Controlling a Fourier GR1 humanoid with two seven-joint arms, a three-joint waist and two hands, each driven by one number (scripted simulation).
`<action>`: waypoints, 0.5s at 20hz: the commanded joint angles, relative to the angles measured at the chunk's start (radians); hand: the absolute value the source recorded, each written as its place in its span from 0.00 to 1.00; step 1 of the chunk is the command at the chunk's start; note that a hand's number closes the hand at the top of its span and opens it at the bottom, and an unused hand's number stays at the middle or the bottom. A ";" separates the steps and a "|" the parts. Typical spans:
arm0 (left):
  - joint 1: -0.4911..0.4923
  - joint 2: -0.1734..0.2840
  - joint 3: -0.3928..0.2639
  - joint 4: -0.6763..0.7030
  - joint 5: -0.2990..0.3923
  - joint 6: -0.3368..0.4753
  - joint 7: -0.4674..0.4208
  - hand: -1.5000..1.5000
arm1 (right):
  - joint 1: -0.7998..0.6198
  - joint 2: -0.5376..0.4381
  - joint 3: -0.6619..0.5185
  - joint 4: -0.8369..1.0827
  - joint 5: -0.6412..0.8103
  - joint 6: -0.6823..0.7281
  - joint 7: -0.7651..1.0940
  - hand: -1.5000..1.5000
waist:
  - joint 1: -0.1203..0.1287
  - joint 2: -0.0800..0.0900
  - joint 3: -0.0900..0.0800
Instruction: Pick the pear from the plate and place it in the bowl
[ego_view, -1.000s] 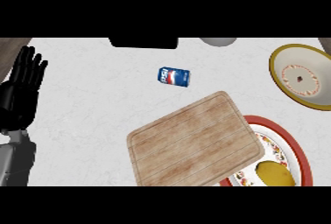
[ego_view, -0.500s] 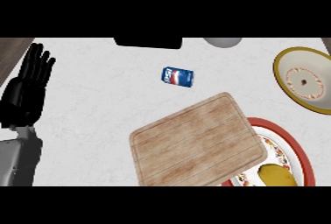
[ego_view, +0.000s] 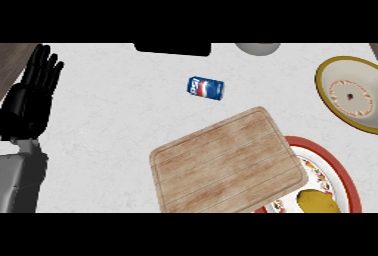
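I look steeply down on a pale worktop (ego_view: 111, 125). My left hand (ego_view: 33, 97) shows at the left edge, fingers straight and apart, pointing up, holding nothing; it is resting well away from everything, so I judge the pick has not begun. My right hand is not in view.

The pear (ego_view: 319, 201), yellow, lies on a red-rimmed plate (ego_view: 341, 172) at the lower right, where I expect my right hand would reach it. It is cut off by the lower edge, so I cannot see its whole shape. A wooden cutting board (ego_view: 225, 162) overlaps the plate's left side and hides part of it.

The bowl (ego_view: 351, 92), yellow-rimmed, sits at the right edge above the plate, partly cut off. A blue can (ego_view: 205, 88) lies on its side near the middle. A dark object and a grey round one at the top edge are too cropped to identify.
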 joint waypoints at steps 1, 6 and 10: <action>0.006 0.017 0.004 -0.009 0.004 -0.018 0.000 0.50 | -0.067 0.015 0.084 0.015 0.032 0.162 -0.111 1.00 | 0.001 -0.005 -0.001; -0.009 0.014 0.012 -0.002 0.008 -0.003 0.026 0.50 | -0.132 0.121 0.173 0.034 0.054 0.145 -0.077 1.00 | -0.012 -0.007 -0.002; 0.004 -0.001 0.013 -0.007 -0.003 0.014 -0.004 0.50 | -0.153 0.224 0.220 0.093 0.091 0.018 -0.066 1.00 | -0.015 -0.004 0.000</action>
